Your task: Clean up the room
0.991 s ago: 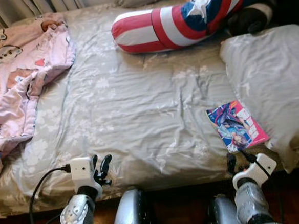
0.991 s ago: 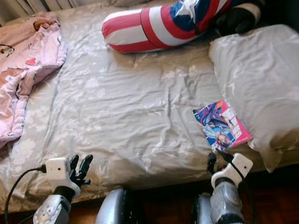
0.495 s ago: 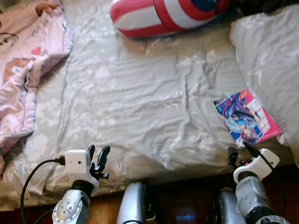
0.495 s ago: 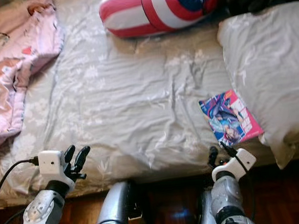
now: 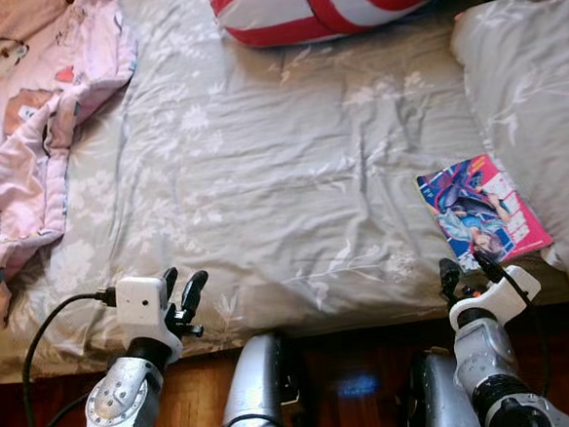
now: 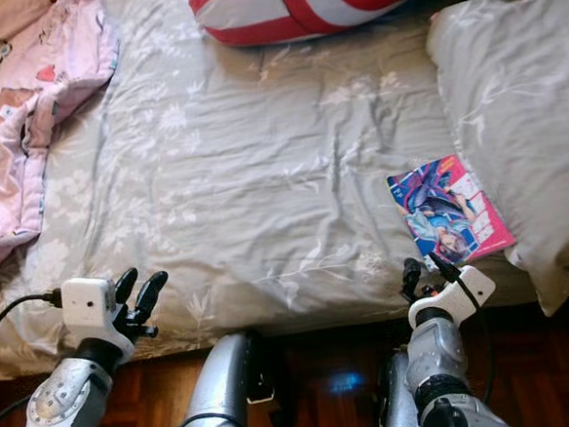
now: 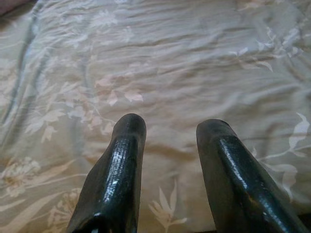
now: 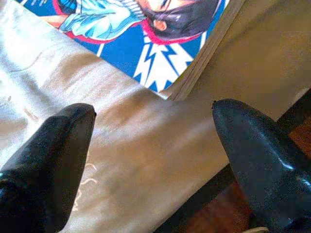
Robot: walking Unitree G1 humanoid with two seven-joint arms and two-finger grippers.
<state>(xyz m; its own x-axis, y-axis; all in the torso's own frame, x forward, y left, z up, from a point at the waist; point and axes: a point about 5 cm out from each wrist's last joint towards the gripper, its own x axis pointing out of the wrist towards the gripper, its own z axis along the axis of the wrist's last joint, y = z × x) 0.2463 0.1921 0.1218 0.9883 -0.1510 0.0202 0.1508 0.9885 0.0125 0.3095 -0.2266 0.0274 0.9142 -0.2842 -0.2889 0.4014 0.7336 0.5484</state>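
One comic book (image 5: 483, 209) lies flat on the grey floral bed sheet (image 5: 272, 175), near the bed's front edge on the robot's right, its far corner tucked against the grey pillow (image 5: 536, 108). Cover up: bright blue and pink, drawn figure in cyan and dark tones, white lightning shapes along one border. Rectangular; long axis runs diagonally, from the near-right corner by the pillow up toward the middle of the bed. Page edges show pale along one side in the right wrist view.

Right gripper (image 8: 153, 141) hovers at the mattress edge just short of the book's near corner, fingers spread wide, nothing between them. Left gripper (image 7: 170, 160) sits over the sheet at the front edge on the left, fingers parted, empty.

Pink cartoon blanket (image 5: 24, 124) bunched at far left. Red, white and blue striped cushion (image 5: 328, 0) across the head of the bed.
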